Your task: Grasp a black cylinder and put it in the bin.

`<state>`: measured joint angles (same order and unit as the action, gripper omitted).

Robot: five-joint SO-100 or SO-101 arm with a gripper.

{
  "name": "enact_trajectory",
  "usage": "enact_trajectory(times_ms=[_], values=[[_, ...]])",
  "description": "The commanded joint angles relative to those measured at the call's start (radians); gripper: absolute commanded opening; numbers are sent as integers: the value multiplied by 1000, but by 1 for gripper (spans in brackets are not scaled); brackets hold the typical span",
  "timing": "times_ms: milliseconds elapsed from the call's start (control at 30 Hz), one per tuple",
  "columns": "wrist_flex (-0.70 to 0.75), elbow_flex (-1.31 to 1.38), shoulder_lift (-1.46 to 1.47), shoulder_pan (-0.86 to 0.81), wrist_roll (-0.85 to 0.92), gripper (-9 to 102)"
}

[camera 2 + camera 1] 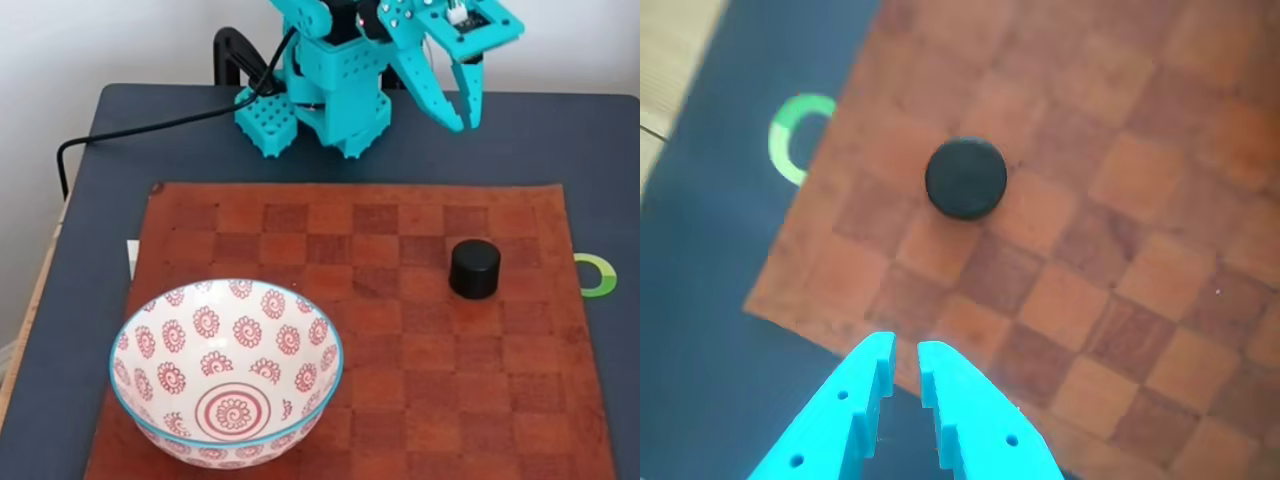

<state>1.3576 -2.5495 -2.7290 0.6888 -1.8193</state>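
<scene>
The black cylinder stands upright on the right side of the brown checkered mat in the fixed view. The other view shows its round top from above. My turquoise gripper hangs high over the table's far edge, well behind the cylinder, its fingers nearly together with nothing between them. In the other view the fingertips enter from the bottom with a narrow gap, short of the cylinder. The bin, a white bowl with a blue rim and red spiral patterns, sits at the mat's front left.
The checkered mat lies on a dark table. A green ring mark sits on the table right of the mat, also as the green ring. The arm's base and a black cable are at the back.
</scene>
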Motion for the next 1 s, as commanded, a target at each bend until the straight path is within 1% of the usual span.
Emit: enact_trajectory(times_ms=[0,367,500,700,967], values=[[-23,84,126,2,-5,0],[-258,141,529,5,-5,1],[-276,199,652,5,-5,2],[-270,301,793,5,5,18],[-279,390,950,3,12,29]])
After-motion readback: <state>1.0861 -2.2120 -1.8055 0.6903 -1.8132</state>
